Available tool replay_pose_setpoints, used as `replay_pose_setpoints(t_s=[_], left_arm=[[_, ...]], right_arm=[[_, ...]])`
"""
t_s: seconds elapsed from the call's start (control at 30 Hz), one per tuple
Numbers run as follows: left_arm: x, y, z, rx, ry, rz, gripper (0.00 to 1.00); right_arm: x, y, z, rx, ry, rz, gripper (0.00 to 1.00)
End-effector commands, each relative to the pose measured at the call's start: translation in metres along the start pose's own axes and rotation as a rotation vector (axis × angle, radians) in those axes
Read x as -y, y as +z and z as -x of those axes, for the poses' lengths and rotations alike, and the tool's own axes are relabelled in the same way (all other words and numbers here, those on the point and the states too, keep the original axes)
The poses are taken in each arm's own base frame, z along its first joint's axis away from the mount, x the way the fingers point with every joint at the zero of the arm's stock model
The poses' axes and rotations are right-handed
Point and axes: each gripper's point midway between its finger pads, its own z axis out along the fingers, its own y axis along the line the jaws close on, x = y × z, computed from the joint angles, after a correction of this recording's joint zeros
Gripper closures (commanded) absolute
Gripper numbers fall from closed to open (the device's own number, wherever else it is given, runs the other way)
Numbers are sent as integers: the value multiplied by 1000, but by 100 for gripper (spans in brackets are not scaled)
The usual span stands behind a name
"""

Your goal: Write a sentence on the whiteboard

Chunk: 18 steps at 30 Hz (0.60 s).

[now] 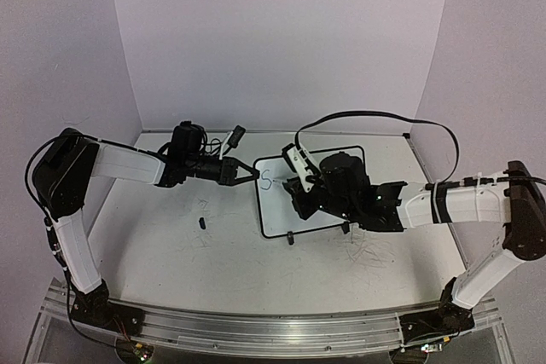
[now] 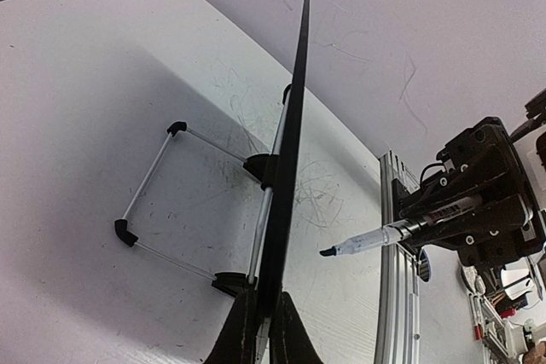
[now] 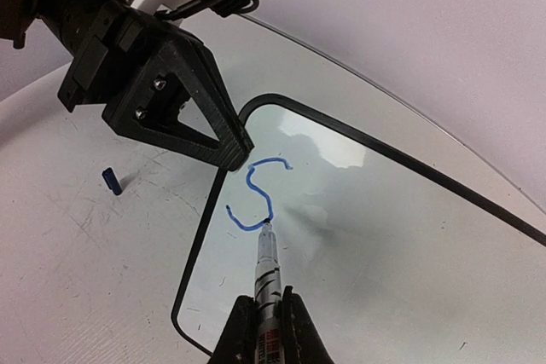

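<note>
Whiteboard (image 3: 401,245) sits mid-table, slightly right of centre, propped on its wire stand (image 2: 162,202).

Left gripper (image 1: 249,173) is clamped on the board's left frame edge; the wrist view shows the board edge-on, pinched between both fingers. Right gripper (image 3: 266,320) is clenched around the marker (image 3: 268,266), with the tip just off the board near the S (image 3: 256,192). Of the sentence, only that blue S is written.

Handling, my read:
- The board looks thin, light and stiff, and its face is glossy and slick. On those small feet it probably slides or rocks under pen pressure, so it needs the brace.
- Hold it by the frame edge, as it is held now. That keeps fingers off the writing face.
- The marker barrel is slim and smooth, and it's gripped well back from the tip. Side load could twist it in the jaws, so keep pressure light.

Room:
- The S is tight to the left frame, just beside the left fingertip (image 3: 235,147), so there's no space leftward.
- The white face is open to the right of the S and below it, enough for two lines.
- The right forearm hangs over the board's right half in the top view, so watch the frame and the cable.
- The blue cap (image 3: 109,181) lies on the tabletop (image 1: 171,270), well left of the board and out of the path.
</note>
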Motion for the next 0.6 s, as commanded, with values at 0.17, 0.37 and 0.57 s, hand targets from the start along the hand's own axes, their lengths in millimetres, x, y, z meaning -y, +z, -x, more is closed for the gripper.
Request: replay_pose_setpoints(t_s=[0.17,0.37,0.57], left_arm=[[6,-5,9,14,14,-5,100],[6,-5,9,14,16,-5,100],[7,-5,10,14,18,-7,100]], right_arm=[[3,-1,12,46,-8,-15,100],[2,1,10,43,-9,-13,100],[16,-1,12,56,19,-87,100]])
